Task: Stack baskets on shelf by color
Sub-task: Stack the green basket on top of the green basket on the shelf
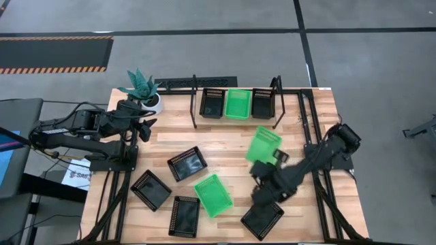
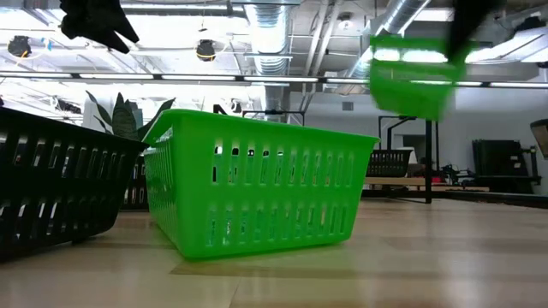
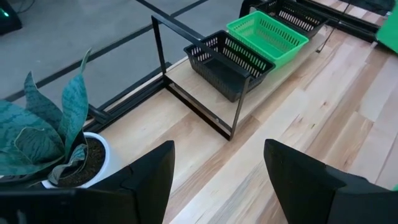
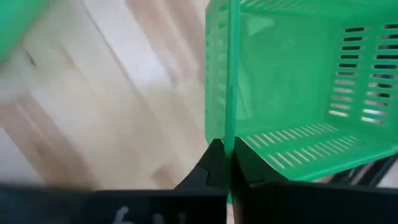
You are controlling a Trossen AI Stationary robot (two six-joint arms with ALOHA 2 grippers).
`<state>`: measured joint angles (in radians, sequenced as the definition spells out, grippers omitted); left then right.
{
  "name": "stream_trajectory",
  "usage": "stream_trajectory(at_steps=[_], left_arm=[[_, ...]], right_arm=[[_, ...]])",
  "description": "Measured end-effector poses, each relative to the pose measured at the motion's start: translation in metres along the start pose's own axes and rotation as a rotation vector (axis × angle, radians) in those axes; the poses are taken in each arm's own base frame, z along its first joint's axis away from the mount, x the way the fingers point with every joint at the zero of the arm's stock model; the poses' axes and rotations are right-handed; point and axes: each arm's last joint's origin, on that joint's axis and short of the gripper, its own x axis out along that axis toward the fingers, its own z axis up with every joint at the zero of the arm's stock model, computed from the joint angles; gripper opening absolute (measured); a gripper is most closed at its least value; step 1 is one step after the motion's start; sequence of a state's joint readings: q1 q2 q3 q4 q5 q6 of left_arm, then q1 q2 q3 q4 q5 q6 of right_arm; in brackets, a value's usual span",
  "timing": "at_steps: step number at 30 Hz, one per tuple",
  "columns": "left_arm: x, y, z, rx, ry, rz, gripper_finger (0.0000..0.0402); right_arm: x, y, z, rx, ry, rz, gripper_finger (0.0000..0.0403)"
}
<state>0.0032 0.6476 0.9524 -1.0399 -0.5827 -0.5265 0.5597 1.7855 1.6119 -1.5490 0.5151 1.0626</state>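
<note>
My right gripper (image 1: 274,157) is shut on a bright green basket (image 1: 263,143) and holds it above the middle of the table; the low view shows this basket (image 2: 414,72) high in the air. A second green basket (image 1: 213,195) and several black baskets, among them one (image 1: 187,163) and one (image 1: 150,189), rest flat on the table. The black rod shelf (image 1: 195,102) at the far edge holds a black basket (image 1: 212,103), a green one (image 1: 237,104) and another black one (image 1: 262,103) side by side. My left gripper (image 3: 217,177) waits open by the plant, touching nothing. My right gripper pinches one side wall of the green basket at its rim (image 4: 227,134), one finger (image 4: 211,167) outside the wall and the other (image 4: 250,168) inside. The fingers come from the table's right side. The basket is lifted clear and tilted.
A teal plant in a white pot (image 1: 144,90) stands at the far left corner beside my left arm. A black basket (image 1: 262,219) lies near the front edge under my right arm, another (image 1: 184,216) left of it. Bare wood lies between the shelf and the loose baskets.
</note>
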Motion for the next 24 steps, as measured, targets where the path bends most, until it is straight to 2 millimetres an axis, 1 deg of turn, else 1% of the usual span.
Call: stream_trajectory(at_steps=[4, 8, 11, 13, 17, 21, 24], left_arm=[[0.0, 0.0, 0.0, 0.013, 0.003, 0.002, 0.0236], [0.0, 0.0, 0.0, 0.013, 0.002, 0.004, 0.0236], [0.0, 0.0, 0.0, 0.022, 0.001, 0.004, 0.0236], [0.0, 0.0, 0.0, 0.035, 0.001, 0.005, 0.0236], [0.0, 0.0, 0.0, 0.039, 0.0, 0.008, 0.0236], [0.0, 0.002, -0.002, 0.052, 0.017, 0.018, 0.0236], [0.0, 0.003, -0.004, 0.065, 0.034, 0.028, 0.0236]], right_arm=[[-0.005, -0.022, 0.038, -0.1, -0.079, -0.016, 0.0006], [0.005, -0.054, 0.074, -0.155, -0.123, -0.12, 0.0004], [0.024, -0.08, 0.098, -0.21, -0.095, -0.17, 0.0006], [0.04, -0.093, 0.113, -0.261, -0.093, -0.179, 0.0006], [0.074, -0.122, 0.138, -0.349, -0.077, -0.153, 0.0006], [0.103, -0.15, 0.151, -0.383, -0.058, -0.074, 0.0012], [0.117, -0.169, 0.153, -0.389, -0.038, -0.041, 0.0011]])
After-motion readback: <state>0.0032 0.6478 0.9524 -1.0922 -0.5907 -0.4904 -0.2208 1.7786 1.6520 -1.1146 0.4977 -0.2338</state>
